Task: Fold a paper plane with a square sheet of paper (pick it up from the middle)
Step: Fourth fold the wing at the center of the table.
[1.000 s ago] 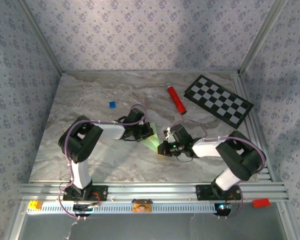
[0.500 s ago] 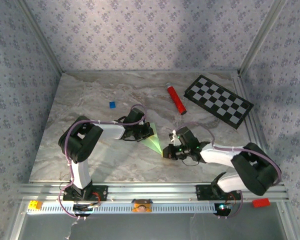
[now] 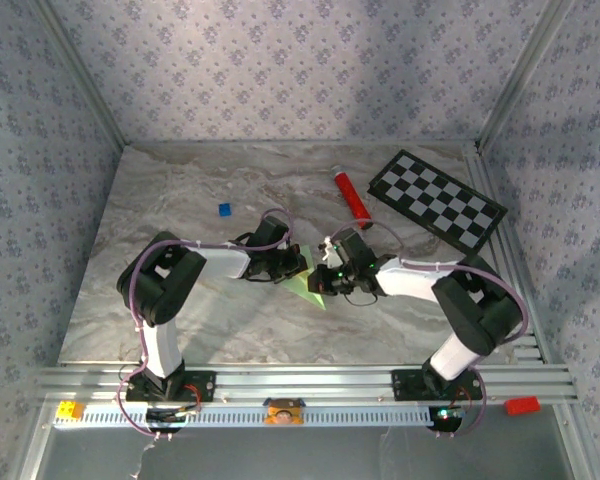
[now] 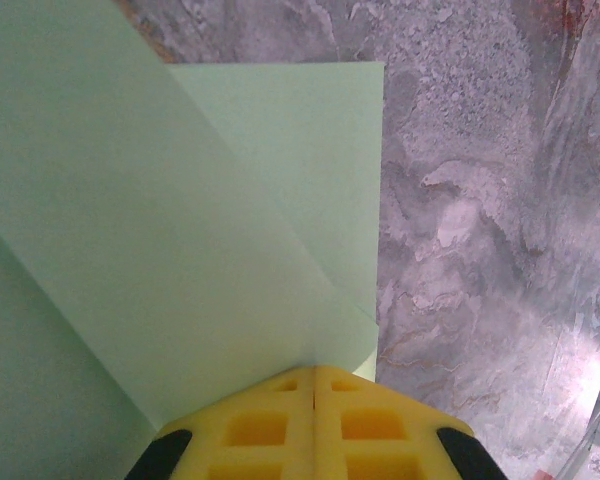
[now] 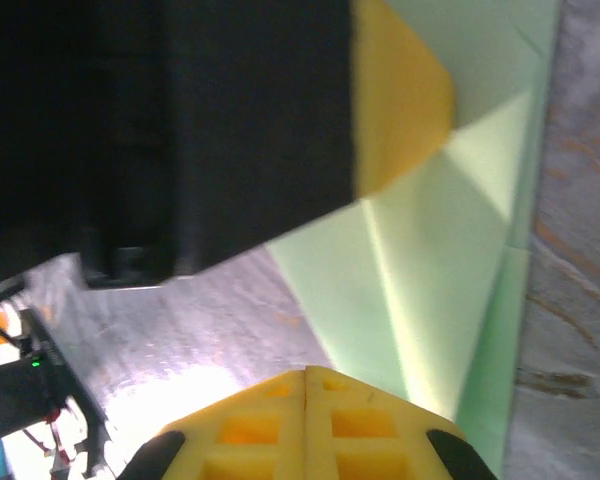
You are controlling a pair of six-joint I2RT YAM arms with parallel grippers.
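Observation:
The square sheet of paper (image 3: pixel 311 291) lies partly folded on the marble table, pale green, with creased flaps meeting in a point. In the left wrist view the paper (image 4: pixel 180 220) spreads out from under my left gripper (image 4: pixel 313 372), which is shut with its yellow tips resting on the sheet. My left gripper (image 3: pixel 301 262) sits at the paper's upper edge. My right gripper (image 3: pixel 319 278) is shut and empty, right beside the left one. In the right wrist view its tips (image 5: pixel 305 374) hover a little above the near edge of the paper (image 5: pixel 430 250), below the left gripper's black body (image 5: pixel 230 120).
A red tube (image 3: pixel 352 197) lies behind the grippers and a black-and-white checkerboard (image 3: pixel 437 200) at the back right. A tiny blue square (image 3: pixel 224 209) sits at the back left. The aluminium rail (image 3: pixel 300 385) runs along the near edge, with a red block (image 3: pixel 521 405).
My right gripper has swung from the paper's lower right up and left, close to the left gripper. The left gripper has stayed in place on the sheet.

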